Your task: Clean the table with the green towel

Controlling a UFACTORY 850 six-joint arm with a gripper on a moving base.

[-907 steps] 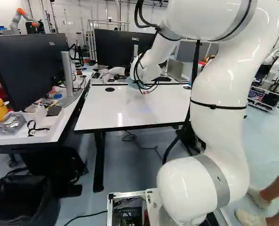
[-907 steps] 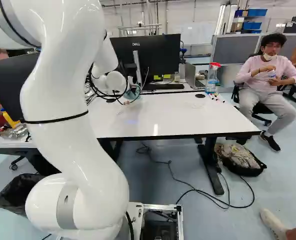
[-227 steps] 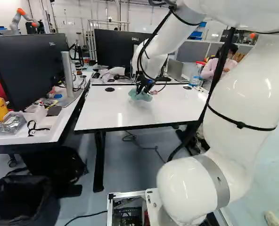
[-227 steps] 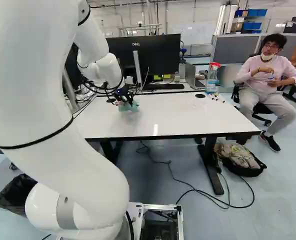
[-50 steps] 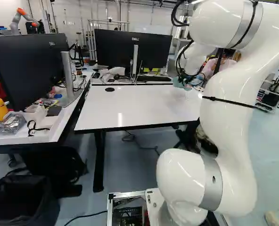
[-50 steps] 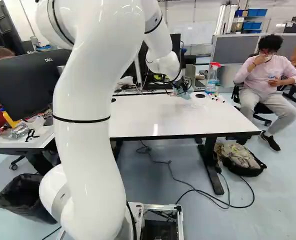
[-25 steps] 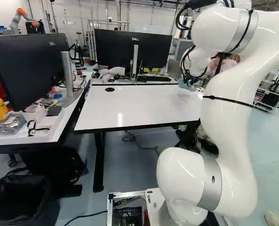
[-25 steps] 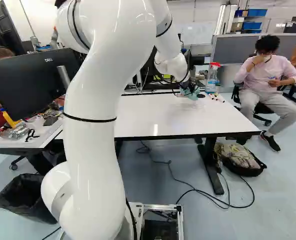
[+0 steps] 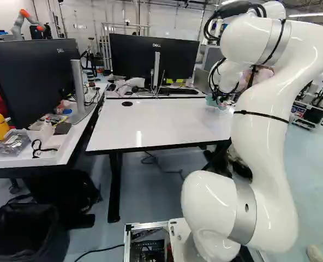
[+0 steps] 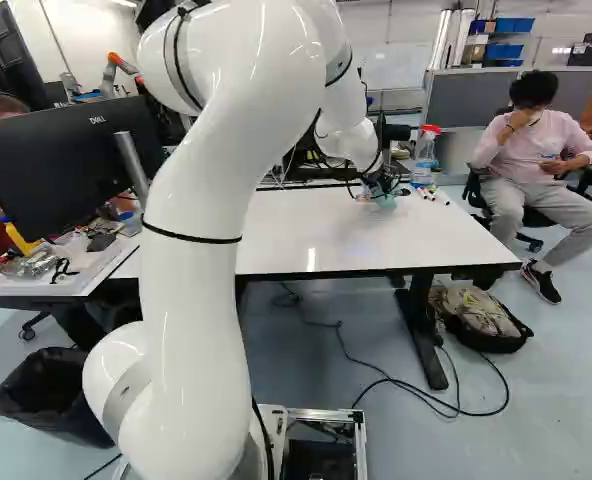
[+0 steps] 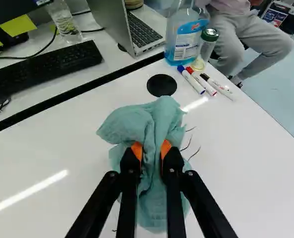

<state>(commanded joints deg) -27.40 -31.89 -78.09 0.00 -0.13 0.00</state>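
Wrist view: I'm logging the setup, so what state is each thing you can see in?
Towel, bunched up between the claw's fingers
Claw, shut on the towel
Table, with a few thin dark marks beside the towel
Laptop, open
Spray bottle, upright
Jar, upright, lid on
Markers, lying side by side on the table
Keyboard, lying flat

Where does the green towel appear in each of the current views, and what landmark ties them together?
Left base view: the green towel is right of centre, a small patch at the far side of the table, under the arm's end.
Right base view: towel right of centre, left of the markers.
Wrist view: towel between the gripper's fingers, bunched and spreading beyond them.
Shared landmark: the white table.
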